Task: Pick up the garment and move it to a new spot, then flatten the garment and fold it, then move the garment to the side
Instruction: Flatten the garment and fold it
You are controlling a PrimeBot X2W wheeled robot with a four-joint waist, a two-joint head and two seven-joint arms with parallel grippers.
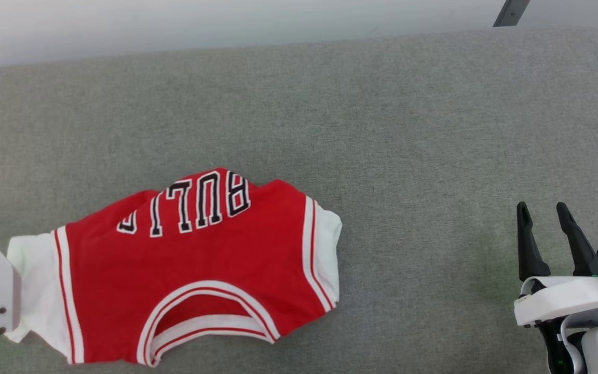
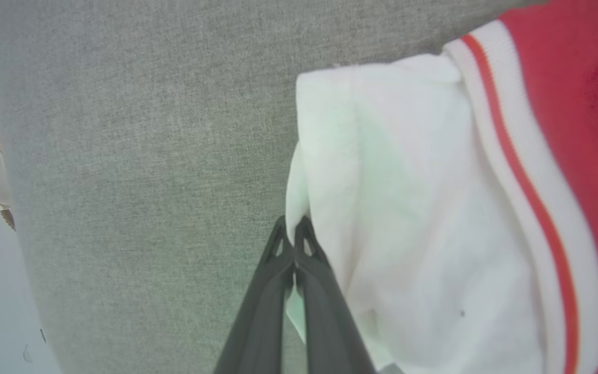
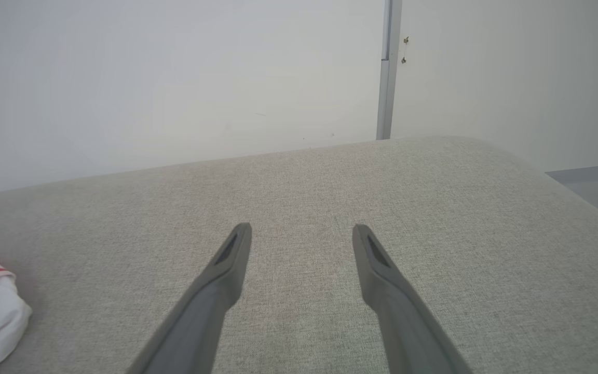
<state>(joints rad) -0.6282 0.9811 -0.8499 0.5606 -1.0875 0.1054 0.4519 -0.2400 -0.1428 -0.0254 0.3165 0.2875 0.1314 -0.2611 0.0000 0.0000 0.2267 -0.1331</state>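
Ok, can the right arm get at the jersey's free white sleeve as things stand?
Probably yes. The right gripper sits with fingers spread, and only bare grey fabric surface lies between it and the sleeve on that side. The left gripper pinches the opposite sleeve, well clear.

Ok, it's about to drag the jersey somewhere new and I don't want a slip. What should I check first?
1. Left tool shut on the garment's white sleeve: ok.
2. Pinch deep enough to hold: cannot tell, only the edge is caught.
3. Right tool open, apart from the cloth: ok.
4. Garment lying flat: not ok, far edge bunched.
5. Near edge on the grey cushion: ok, it stops short of the head view's bottom.
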